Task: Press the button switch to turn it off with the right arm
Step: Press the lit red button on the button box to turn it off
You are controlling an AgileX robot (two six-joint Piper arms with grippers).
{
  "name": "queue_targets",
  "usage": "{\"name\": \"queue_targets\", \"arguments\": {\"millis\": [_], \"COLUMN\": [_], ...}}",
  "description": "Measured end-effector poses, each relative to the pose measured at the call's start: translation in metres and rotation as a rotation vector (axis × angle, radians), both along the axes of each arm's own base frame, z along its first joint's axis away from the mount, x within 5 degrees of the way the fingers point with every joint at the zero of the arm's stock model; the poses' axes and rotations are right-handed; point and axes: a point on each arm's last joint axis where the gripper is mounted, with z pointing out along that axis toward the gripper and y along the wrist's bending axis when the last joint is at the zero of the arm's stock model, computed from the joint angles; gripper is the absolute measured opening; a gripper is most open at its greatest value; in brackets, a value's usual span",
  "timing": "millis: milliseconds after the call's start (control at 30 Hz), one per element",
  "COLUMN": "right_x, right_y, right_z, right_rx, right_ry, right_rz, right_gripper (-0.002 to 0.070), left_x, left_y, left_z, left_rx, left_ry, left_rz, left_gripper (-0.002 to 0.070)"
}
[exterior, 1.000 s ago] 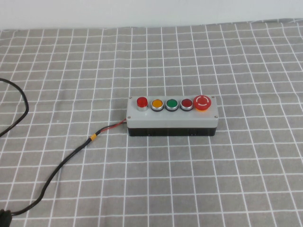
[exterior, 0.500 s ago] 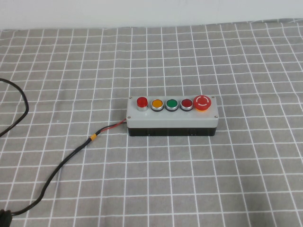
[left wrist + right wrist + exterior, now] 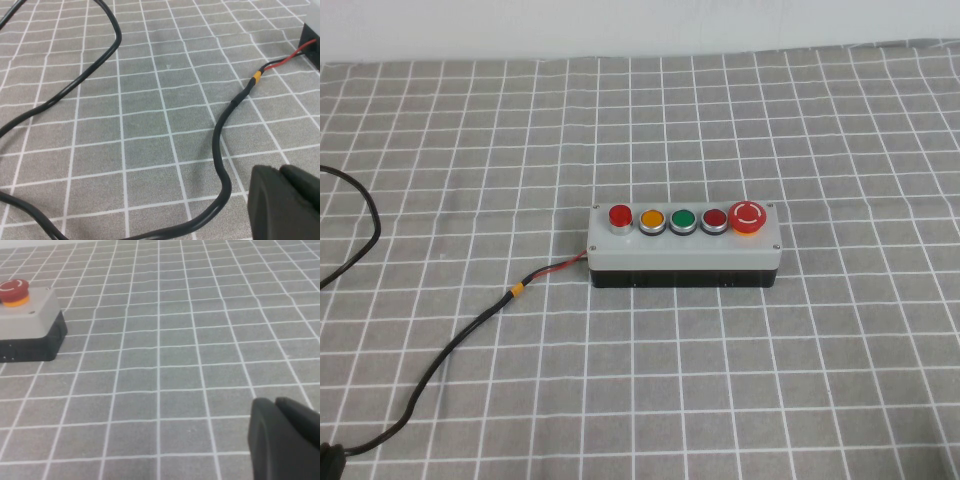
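Two pincers show in their own wrist cameras; only the left one's tip appears in the high view, at the near left corner. The right pincer (image 3: 285,440) is a dark mass low over bare grey checked cloth (image 3: 840,380) covering the tabletop. Whether it is spread or pressed together cannot be told. It is well apart from the button switch box (image 3: 685,245) and touches nothing.

The left pincer (image 3: 287,202) hangs just beside the black cable (image 3: 220,150), and its state likewise cannot be told.

The box, grey on top and black at its base, sits flat near the middle of the cloth. Five buttons run in a row along its top, from the robot's left: a raised red button (image 3: 620,216), amber button (image 3: 652,220), green button (image 3: 683,220), dark red button (image 3: 714,220), and a large red mushroom button (image 3: 747,216) on a yellow collar. A red wire (image 3: 560,268) leaves the box's left end, passes a yellow band (image 3: 518,290) and joins the cable, which trails toward the near left corner.
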Motion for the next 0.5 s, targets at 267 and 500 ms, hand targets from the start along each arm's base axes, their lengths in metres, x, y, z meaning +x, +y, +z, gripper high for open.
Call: {"name": "queue_targets", "arguments": {"millis": [267, 500], "right_x": [-0.0002, -0.0002], "right_y": [0.0012, 0.0013], "right_z": [-0.0004, -0.0005], "right_rx": [0.04, 0.042], "right_ry": [0.007, 0.008], "right_rz": [0.003, 0.004], "right_gripper": [-0.0016, -0.0016], "left_x": [0.0, 0.0], "left_y": [0.0, 0.0], "left_z": [0.0, 0.0], "left_rx": [0.0, 0.0], "left_ry": [0.0, 0.0], "left_rz": [0.0, 0.0], "left_gripper": [-0.0003, -0.0003]}}
